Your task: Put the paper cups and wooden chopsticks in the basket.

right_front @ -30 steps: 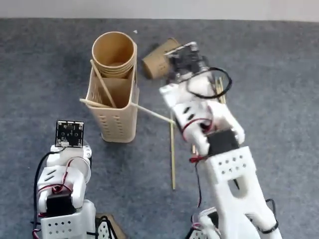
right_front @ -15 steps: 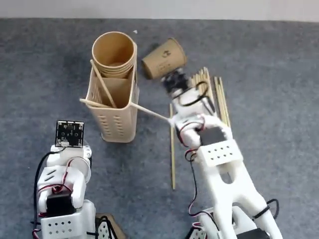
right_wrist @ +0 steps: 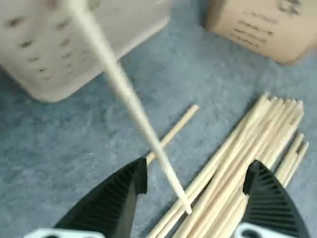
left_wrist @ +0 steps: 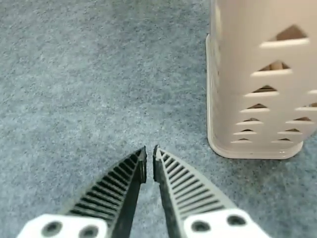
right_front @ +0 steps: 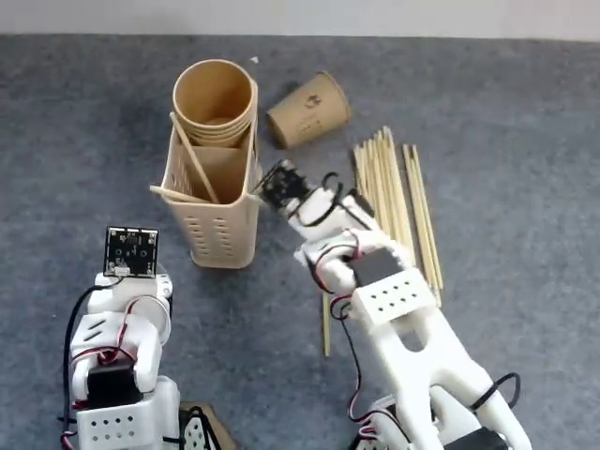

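The tan slotted basket [right_front: 214,214] stands upright with stacked paper cups [right_front: 215,97] in its far end and two wooden chopsticks [right_front: 194,164] leaning inside. Another paper cup [right_front: 309,111] lies on its side just right of the basket. A pile of chopsticks [right_front: 394,197] lies on the carpet further right. My right gripper [right_front: 281,185] hangs by the basket's right wall. It is open [right_wrist: 196,173], straddling a slanted chopstick [right_wrist: 133,109] that sticks out from the basket [right_wrist: 74,44] above the pile [right_wrist: 237,163]. My left gripper [left_wrist: 149,161] is shut and holds nothing, low beside the basket [left_wrist: 257,84].
A single chopstick [right_front: 325,323] lies on the carpet beside the right arm's base, running under the slanted stick. The left arm [right_front: 122,319] sits folded at the front left. Grey carpet covers the whole surface.
The right arm pulled back from the lying cup and swung left toward the basket, uncovering the chopstick pile. The left arm stayed still.
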Controlling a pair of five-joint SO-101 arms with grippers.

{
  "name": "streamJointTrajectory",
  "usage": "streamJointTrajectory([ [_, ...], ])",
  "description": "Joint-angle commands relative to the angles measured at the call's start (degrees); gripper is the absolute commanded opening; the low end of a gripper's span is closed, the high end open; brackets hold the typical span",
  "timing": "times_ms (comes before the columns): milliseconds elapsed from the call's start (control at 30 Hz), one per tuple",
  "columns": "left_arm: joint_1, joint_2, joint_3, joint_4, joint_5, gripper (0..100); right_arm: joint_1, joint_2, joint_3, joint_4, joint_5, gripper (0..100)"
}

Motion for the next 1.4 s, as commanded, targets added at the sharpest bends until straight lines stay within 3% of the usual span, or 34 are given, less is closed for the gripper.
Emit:
streamJointTrajectory([
  [0,-0.4,-0.1,-0.4,-1.1,0.4,6,-1.5,0.4,-0.4,0.2,1.9,31.0],
  [167,-0.4,-0.1,-0.4,-1.1,0.4,6,-1.3,0.9,-0.3,-8.8,1.7,31.0],
  [300,-0.4,-0.1,-0.4,-1.1,0.4,6,-1.3,5.8,-1.3,-9.5,1.7,28.7],
  [500,-0.4,-0.1,-0.4,-1.1,0.4,6,-1.0,12.4,-7.2,-9.3,1.8,0.2],
  [867,-0.4,-0.1,-0.4,-1.1,0.4,6,9.9,-0.4,-10.4,-7.2,0.9,0.5],
  [1200,-0.4,-0.1,-0.4,-1.1,0.4,6,10.2,-6.7,-21.8,-5.1,-20.0,0.5],
  [1367,-0.4,-0.1,-0.4,-1.1,0.4,6,10.1,-6.5,-27.4,-5.1,-23.0,0.5],
])
